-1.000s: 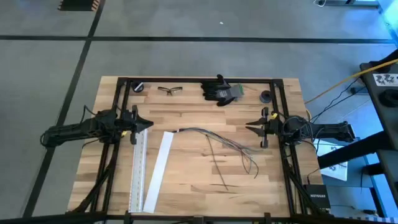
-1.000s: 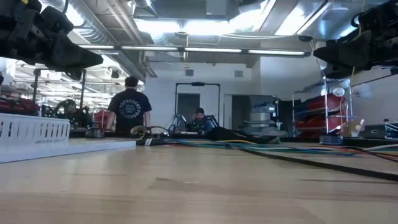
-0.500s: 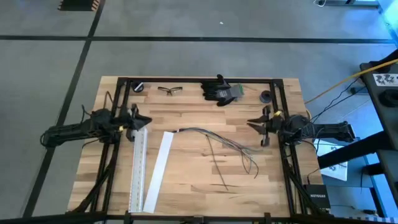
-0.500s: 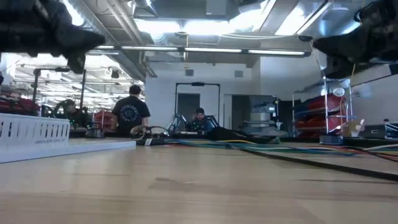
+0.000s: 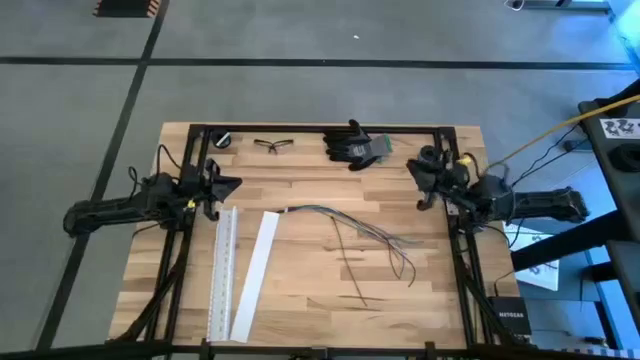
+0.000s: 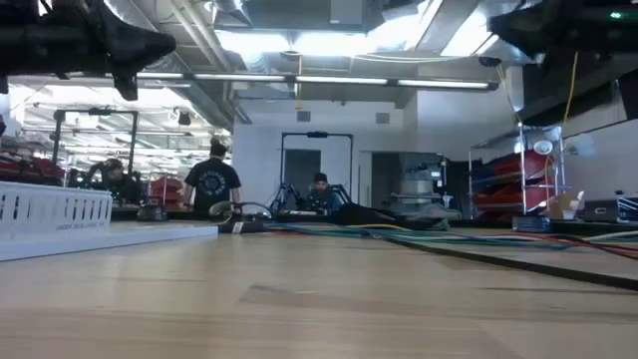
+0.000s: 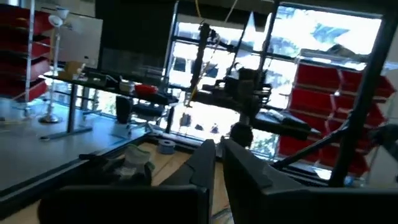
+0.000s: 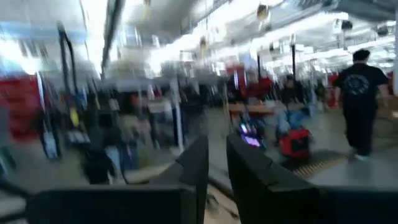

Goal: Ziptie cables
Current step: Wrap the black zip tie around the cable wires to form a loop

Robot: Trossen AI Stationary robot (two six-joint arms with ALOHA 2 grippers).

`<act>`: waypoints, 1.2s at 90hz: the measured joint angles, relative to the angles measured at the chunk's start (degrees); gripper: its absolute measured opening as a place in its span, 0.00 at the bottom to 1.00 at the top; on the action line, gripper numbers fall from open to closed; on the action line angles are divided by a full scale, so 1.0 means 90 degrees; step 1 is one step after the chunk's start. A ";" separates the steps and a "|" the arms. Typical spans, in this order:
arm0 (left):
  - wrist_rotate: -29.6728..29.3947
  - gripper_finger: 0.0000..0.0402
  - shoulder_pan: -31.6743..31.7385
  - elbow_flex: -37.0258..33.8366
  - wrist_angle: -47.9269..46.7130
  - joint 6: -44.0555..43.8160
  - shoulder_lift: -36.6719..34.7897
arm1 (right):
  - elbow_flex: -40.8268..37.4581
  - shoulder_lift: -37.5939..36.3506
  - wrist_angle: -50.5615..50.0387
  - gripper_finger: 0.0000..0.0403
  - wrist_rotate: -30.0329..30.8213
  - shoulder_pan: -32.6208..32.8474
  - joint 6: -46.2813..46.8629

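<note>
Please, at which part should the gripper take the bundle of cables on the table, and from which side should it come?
Probably best to grip the cables near the left end, where the wires lie together; toward the right they splay apart. They lie flat on the table, so come straight down from above, fingers across the bundle. The left gripper is nearer.

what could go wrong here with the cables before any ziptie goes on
The loose bundle of thin cables of many colours lies untouched mid-table, ends splayed, so a single grasp may miss strands. The two long white plastic channel strips lie close beside its left end and could be bumped. Both end effectors, left and right, hang away from the bundle, and no ziptie shows.
</note>
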 joint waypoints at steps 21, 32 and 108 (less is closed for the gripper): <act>-0.0012 0.04 0.0000 0.0002 0.0178 0.0155 0.0190 | 0.2172 0.2575 -0.2640 0.11 -0.0074 -0.0215 0.0146; -0.0012 0.04 0.0000 0.0002 0.0261 0.0154 0.0192 | 0.3172 0.3847 -0.3555 0.17 -0.0306 -0.0211 0.0314; -0.0007 0.04 -0.0002 0.0015 0.0203 -0.0023 0.0192 | 0.5458 0.9559 -0.2306 0.62 -0.2314 -0.0474 0.0233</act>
